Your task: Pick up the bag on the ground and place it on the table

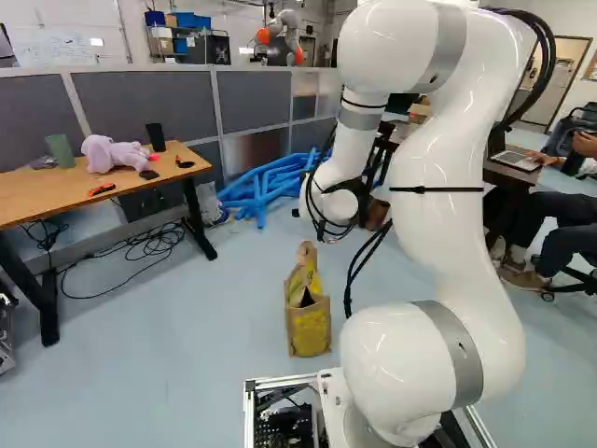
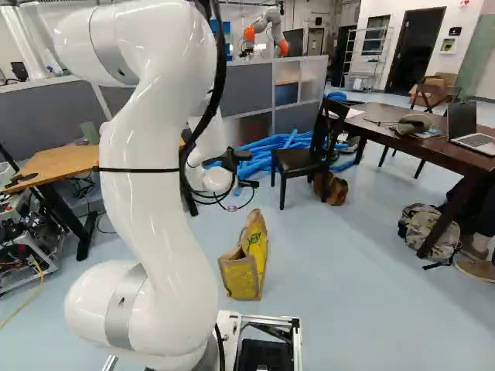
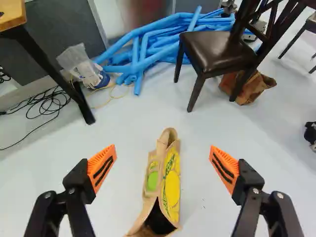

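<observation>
Gripper (image 2: 247,170), black with two fingers: you have it wide apart, nothing clamped. In your wrist view its orange ridged pads (image 3: 102,168) are well apart, with the brown paper bag (image 3: 168,182) with yellow and green print showing between and ahead of them, touching neither.

Your bag sits on the pale blue-grey floor (image 1: 187,355), dark opening toward you, narrow folded end pointing away. Can't tell you if it's upright or on its side.

Past the bag you've got a dark brown chair (image 3: 212,52) with a padded seat. Crumpled brown paper sack (image 3: 249,86) is on the floor by its legs. Heap of bright blue foam tubes (image 3: 160,44) lies beside the chair, near the grey partition (image 1: 145,103).

Left of the left base view: your wood-topped table (image 1: 56,194) with black legs. On it: pale pink plush toy (image 1: 112,155), green cylinder (image 1: 61,151), black cylinder (image 1: 156,138), some small tools. Black cables (image 3: 47,103) run on the floor by its leg.

Right of the right base view: dark brown table (image 2: 418,148) carrying an open laptop (image 2: 462,120). Beyond the partition you can see another robot (image 2: 267,31), white and orange.
</observation>
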`<state>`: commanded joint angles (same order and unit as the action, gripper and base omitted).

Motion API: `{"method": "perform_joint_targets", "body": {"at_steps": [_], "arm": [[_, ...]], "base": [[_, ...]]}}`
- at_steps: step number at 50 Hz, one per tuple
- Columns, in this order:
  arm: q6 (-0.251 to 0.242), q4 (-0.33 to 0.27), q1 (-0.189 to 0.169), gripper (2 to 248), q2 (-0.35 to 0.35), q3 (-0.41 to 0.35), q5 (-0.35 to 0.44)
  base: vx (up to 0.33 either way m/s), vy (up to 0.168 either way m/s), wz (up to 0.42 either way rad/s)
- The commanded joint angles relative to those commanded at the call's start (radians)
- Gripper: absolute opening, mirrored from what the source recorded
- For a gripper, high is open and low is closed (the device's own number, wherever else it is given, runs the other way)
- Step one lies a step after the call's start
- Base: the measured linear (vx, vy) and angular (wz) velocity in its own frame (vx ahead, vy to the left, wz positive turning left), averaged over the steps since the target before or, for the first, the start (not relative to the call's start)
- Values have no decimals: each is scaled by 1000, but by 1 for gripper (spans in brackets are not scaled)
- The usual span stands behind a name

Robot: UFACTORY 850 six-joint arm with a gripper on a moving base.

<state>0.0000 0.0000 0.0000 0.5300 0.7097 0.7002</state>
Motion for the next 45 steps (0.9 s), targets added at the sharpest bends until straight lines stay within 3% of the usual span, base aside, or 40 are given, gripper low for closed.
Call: {"method": "perform_joint_targets", "body": {"at_steps": [45], "arm": [[0, 0, 0, 247, 246, 222, -125]], "base": [[0, 0, 0]]}}
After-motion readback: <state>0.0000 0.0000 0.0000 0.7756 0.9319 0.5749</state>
